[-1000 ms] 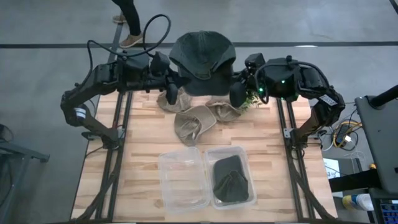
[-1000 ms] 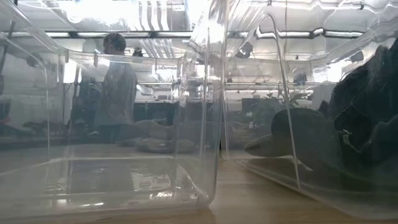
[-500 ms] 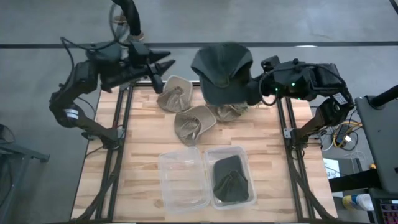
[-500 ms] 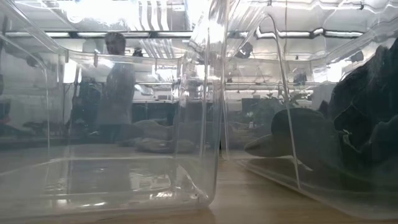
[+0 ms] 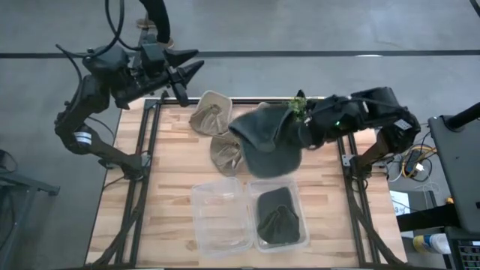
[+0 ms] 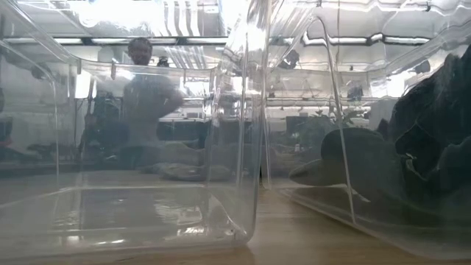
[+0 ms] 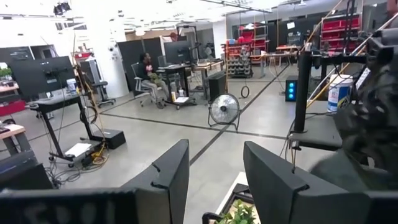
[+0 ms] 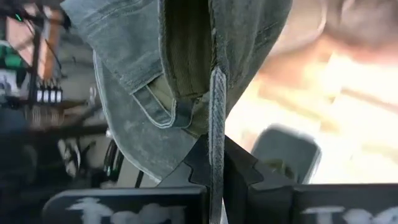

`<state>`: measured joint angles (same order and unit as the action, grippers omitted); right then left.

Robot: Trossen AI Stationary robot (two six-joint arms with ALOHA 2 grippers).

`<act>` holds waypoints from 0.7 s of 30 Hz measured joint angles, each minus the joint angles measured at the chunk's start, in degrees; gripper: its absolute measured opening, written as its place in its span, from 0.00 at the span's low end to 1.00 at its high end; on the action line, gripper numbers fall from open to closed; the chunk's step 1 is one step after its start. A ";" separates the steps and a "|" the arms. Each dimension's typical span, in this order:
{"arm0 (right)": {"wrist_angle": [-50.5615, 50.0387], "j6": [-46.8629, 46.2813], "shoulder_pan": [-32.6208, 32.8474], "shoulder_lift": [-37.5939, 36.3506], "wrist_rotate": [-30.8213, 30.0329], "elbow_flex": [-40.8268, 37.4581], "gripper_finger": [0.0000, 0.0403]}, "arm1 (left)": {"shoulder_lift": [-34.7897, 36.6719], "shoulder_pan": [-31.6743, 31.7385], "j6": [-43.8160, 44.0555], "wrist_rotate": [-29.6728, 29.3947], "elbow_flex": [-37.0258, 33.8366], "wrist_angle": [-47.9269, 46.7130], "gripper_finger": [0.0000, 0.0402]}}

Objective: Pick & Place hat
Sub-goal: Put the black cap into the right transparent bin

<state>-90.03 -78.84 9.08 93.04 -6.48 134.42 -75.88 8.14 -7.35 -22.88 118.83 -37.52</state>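
Observation:
A dark grey-green hat (image 5: 262, 146) hangs over the middle of the table from my right gripper (image 5: 301, 135), which is shut on it. The hat fills the upper middle of the right wrist view (image 8: 186, 56). It overlaps one tan hat (image 5: 225, 155), and another tan hat (image 5: 211, 112) lies near the far edge. A second dark hat (image 5: 278, 216) lies in the right clear bin (image 5: 296, 187), and also shows in the low view (image 6: 368, 169). My left gripper (image 5: 185, 71) is open, raised beyond the table's far left corner; its fingers frame the room (image 7: 214, 180), with a table corner and the plant below. My right gripper pinches a thin stitched edge of the hat (image 8: 217, 118) between its two fingers (image 8: 239, 165). It comes at a slant from the table's right side. The hat's crown spreads away from the fingers toward the left. I cannot tell whether it touches the tan hat beneath.
An empty clear bin (image 5: 220, 214) stands left of the filled one, near the table's near edge. A small green plant (image 5: 298, 105) sits by the far right. Bare wood (image 5: 172, 180) shows on the left side. A person (image 6: 143, 103) stands in the room behind.
My left gripper has let go of the hat and drawn back toward the far left corner, rising. My right gripper has carried the hat from above the far edge down toward the table's middle, and the hat now hangs over the tan hats.

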 joint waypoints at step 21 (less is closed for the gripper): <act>-0.01 -0.27 5.23 2.08 -29.94 -0.19 0.03 | -0.04 -0.07 4.28 2.63 -0.04 -7.74 0.36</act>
<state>-90.04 -79.11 14.31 95.12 -36.42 134.23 -75.92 8.08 -3.08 -20.25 118.78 -45.26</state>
